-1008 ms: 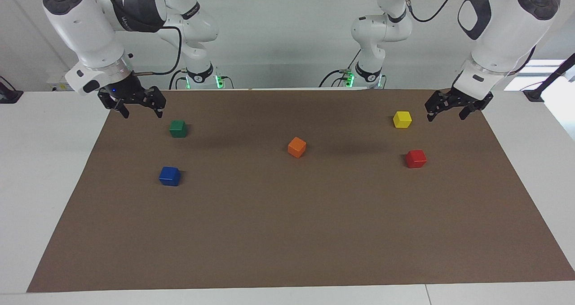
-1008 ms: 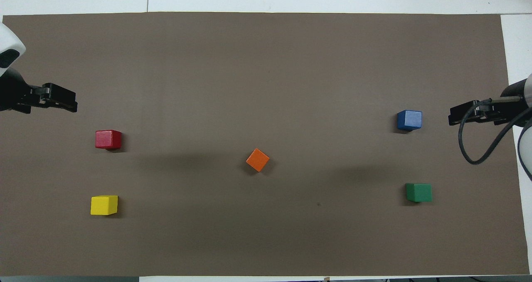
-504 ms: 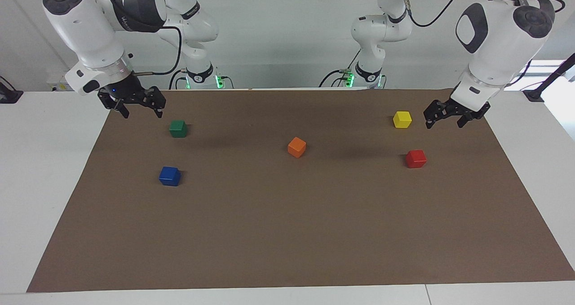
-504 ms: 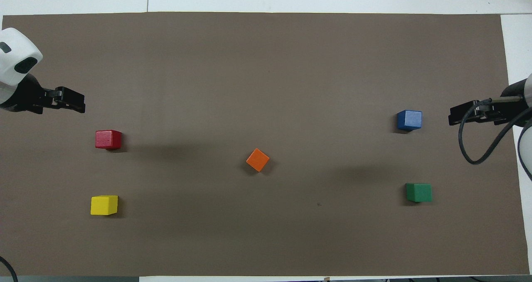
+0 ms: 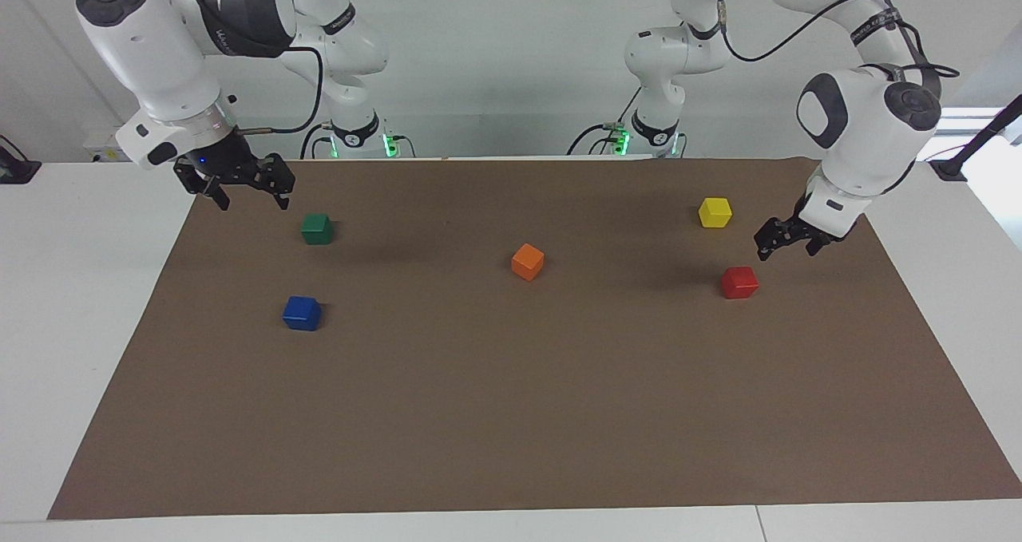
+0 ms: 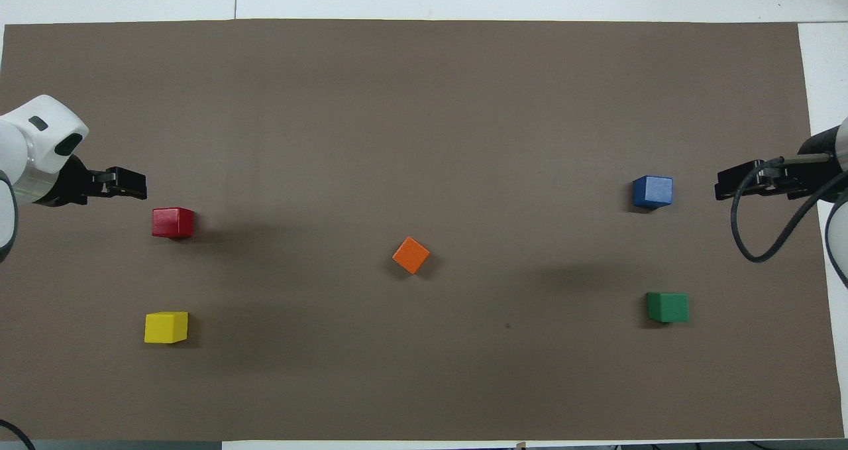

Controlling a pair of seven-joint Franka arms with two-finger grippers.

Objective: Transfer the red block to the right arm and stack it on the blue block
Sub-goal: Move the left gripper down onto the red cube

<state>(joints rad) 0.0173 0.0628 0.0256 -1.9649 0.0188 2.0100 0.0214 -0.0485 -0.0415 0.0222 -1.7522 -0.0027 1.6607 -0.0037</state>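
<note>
A: Facing view, sweeping across: what's new?

B: My right tool (image 5: 243,187) waits, open and empty, beside the blue cube; blue block (image 5: 302,313) sits untouched on the worktop (image 5: 511,414). My left tool (image 5: 786,239) has dropped, fingers open, empty, near the red block (image 5: 739,282). Grasp comes next.

A brown mat (image 5: 511,414) is laid over a white table (image 5: 72,286) and covers most of its top. An orange cube (image 5: 527,261) is seen near the middle of the mat, turned so that its corners point along the mat's edges. A yellow cube (image 5: 715,211) is placed nearer to the robots than the orange cube, toward the left arm's end of the table. A green cube (image 5: 317,228) is set nearer to the robots than the orange cube as well, toward the right arm's end, well apart from it.
</note>
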